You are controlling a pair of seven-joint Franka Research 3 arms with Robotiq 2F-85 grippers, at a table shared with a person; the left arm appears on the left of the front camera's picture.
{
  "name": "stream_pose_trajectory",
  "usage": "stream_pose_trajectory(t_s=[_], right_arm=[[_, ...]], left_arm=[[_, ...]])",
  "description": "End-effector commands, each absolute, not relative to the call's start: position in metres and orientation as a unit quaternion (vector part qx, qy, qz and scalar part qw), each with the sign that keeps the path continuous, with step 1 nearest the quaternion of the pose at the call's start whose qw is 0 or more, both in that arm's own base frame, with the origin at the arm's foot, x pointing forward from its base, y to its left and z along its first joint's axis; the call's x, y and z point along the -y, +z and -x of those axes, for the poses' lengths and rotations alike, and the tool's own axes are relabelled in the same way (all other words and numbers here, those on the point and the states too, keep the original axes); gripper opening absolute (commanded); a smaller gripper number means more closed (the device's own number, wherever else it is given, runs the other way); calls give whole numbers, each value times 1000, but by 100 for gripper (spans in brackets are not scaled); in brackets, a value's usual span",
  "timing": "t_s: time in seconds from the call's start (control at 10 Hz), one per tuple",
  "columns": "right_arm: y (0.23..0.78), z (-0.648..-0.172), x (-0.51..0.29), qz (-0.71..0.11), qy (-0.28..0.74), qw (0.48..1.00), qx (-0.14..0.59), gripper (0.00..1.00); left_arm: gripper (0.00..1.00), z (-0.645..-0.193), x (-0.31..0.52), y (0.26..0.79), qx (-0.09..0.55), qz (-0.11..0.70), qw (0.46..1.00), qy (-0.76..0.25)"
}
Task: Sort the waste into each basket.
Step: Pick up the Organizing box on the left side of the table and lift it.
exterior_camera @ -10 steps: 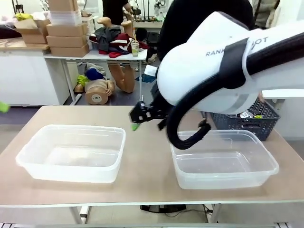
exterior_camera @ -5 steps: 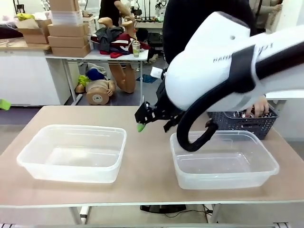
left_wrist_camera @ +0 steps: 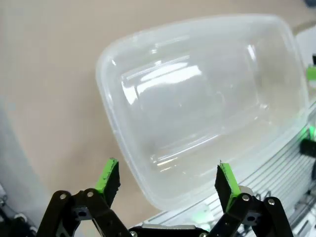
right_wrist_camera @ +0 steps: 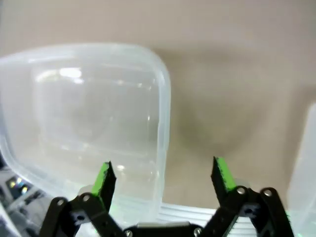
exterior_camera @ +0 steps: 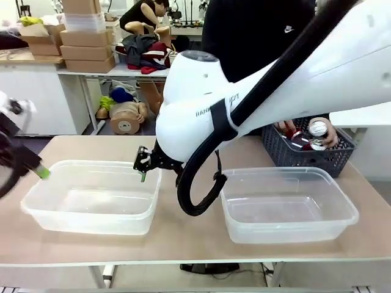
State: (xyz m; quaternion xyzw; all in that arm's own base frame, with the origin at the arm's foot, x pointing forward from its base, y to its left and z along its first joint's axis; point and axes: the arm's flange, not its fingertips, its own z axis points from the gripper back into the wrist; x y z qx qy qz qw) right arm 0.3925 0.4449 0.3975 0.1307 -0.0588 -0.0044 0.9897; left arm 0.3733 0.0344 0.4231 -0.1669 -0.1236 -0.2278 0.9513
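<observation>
Your right gripper (exterior_camera: 144, 166) hangs over the right rim of the left tub (exterior_camera: 93, 196), reaching across the middle of the table (exterior_camera: 183, 232). In its wrist view the two fingers stand wide apart with nothing between them, and that tub's rim sits right below the gap.

Your left gripper (exterior_camera: 38, 171) shows at the left edge, a green pad just over the tub's left rim. Its own camera shows the fingers (left_wrist_camera: 107, 175) spread wide too, empty, looking down into the clear tub (left_wrist_camera: 197, 103), which holds nothing.

The right tub (exterior_camera: 287, 204) sits well apart from the left one, also with nothing in it.

The waste is at the far right: red cans (exterior_camera: 299, 138) lie in the dark lattice basket (exterior_camera: 305, 155) behind the right tub. The person's hand (exterior_camera: 325, 132) is in that basket, closed round a can (exterior_camera: 317, 128).
</observation>
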Motion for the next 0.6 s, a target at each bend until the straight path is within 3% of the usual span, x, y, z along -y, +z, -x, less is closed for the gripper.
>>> stream_pose_trajectory(t_s=[0.0,0.1,0.2,0.4,0.5], right_arm=[[395,-412,-479,-57,-31,996,54,100],[398,-393,-445,-131,-4,990,59,100],[398,-393,-445,-131,-4,990,59,100],[380,-405,-467,-58,-43,997,34,100],[380,-405,-483,-25,-85,996,31,100]], left_arm=[[100,-388,-29,407,100,127,955,-248],[100,-373,-34,423,124,167,951,-228],[100,-373,-34,423,124,167,951,-228],[100,-380,-31,408,105,156,954,-235],[100,-391,-24,402,108,111,963,-222]])
